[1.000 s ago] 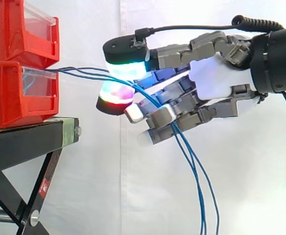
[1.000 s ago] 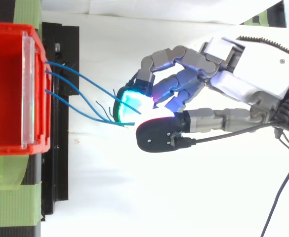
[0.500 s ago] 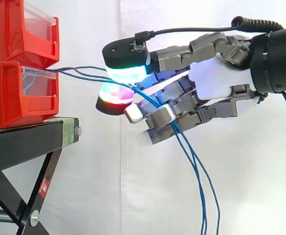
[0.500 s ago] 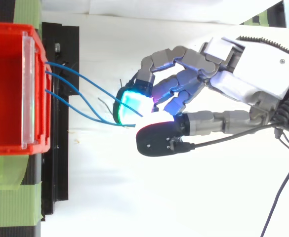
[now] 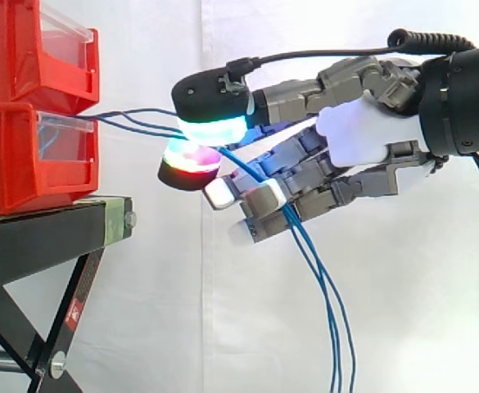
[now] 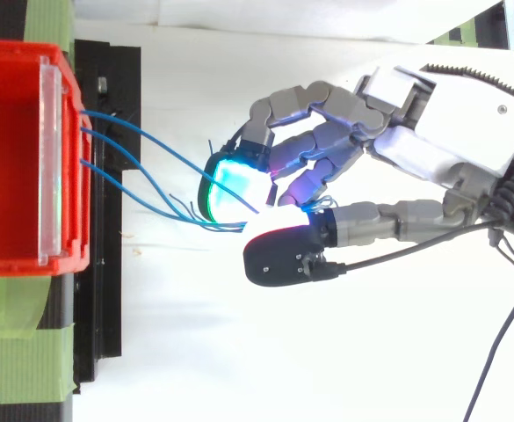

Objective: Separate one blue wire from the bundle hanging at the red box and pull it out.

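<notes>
Pads (image 5: pixel 213 129) have closed tighter since a second ago. Hand (image 5: pixel 354 135) pinches the wires (image 5: pixel 329 311) (one or several, can't tell) at 3 o'clock of the bin (image 5: pixel 34 155). You're likely still separating; next, pull toward 3 o'clock.

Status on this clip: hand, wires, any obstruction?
Hand shut on blue wires. Wires run into red box, none separated yet. Nothing in the way.

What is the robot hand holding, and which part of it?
Thin blue wires, pinched between the hand's glowing fingertips partway along, between the red plastic bin and their dangling ends.
</notes>
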Controlling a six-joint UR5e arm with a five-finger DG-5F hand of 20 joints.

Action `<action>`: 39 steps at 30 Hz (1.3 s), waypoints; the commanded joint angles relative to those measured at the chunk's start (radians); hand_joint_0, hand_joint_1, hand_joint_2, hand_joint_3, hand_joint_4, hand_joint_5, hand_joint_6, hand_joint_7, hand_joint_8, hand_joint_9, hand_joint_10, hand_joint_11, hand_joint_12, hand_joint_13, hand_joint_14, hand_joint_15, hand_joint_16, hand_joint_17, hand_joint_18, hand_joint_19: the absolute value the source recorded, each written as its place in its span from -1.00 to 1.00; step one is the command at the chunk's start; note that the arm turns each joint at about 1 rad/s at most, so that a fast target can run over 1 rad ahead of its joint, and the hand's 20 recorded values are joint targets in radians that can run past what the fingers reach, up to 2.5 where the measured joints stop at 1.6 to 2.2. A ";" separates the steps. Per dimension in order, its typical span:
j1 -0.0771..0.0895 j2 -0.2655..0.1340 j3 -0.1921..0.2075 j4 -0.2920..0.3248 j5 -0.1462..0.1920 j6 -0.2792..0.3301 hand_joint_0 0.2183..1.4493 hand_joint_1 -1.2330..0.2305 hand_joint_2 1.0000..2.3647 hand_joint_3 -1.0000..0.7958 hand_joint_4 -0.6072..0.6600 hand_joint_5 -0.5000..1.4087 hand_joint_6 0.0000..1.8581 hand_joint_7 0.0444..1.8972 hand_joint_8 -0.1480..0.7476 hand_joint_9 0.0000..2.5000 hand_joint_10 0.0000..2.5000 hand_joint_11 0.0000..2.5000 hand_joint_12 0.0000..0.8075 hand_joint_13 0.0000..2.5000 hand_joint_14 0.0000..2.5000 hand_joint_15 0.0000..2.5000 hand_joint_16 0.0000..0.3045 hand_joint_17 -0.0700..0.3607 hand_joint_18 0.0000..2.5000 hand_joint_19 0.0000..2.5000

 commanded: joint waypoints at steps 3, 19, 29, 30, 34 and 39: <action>0.000 0.000 0.000 0.000 0.000 0.000 -0.11 -0.71 -0.97 -0.15 0.30 -0.78 -0.10 0.20 -0.06 -0.61 -0.98 -0.24 -0.11 -0.16 -0.98 0.13 -0.68 -0.16 -0.58 -0.76; 0.000 0.000 0.000 0.003 0.000 -0.001 -0.33 -0.58 -1.00 -0.44 0.33 -0.77 -0.13 0.15 -0.02 -0.58 -0.98 -0.24 -0.11 -0.14 -0.99 0.13 -0.67 -0.15 -0.60 -0.72; 0.000 0.000 0.000 0.003 0.000 -0.001 -0.40 -0.34 -1.00 -0.42 0.37 -0.75 -0.13 0.13 0.04 -0.48 -0.98 -0.22 -0.11 -0.06 -0.99 0.14 -0.65 -0.12 -0.58 -0.66; 0.000 0.000 0.000 0.003 0.000 -0.001 -0.38 -0.35 -0.99 -0.40 0.36 -0.75 -0.13 0.12 0.04 -0.47 -0.98 -0.22 -0.13 -0.06 -0.99 0.14 -0.65 -0.12 -0.58 -0.65; 0.000 0.000 0.000 0.003 0.000 0.000 -0.26 -0.46 -0.98 -0.30 0.37 -0.75 -0.11 0.12 0.04 -0.46 -0.98 -0.21 -0.14 -0.05 -0.99 0.14 -0.66 -0.14 -0.56 -0.68; 0.000 0.000 0.000 0.003 0.000 0.009 -0.19 -0.58 -0.97 -0.23 0.37 -0.75 -0.10 0.14 0.01 -0.50 -0.98 -0.23 -0.14 -0.06 -0.99 0.15 -0.69 -0.18 -0.55 -0.71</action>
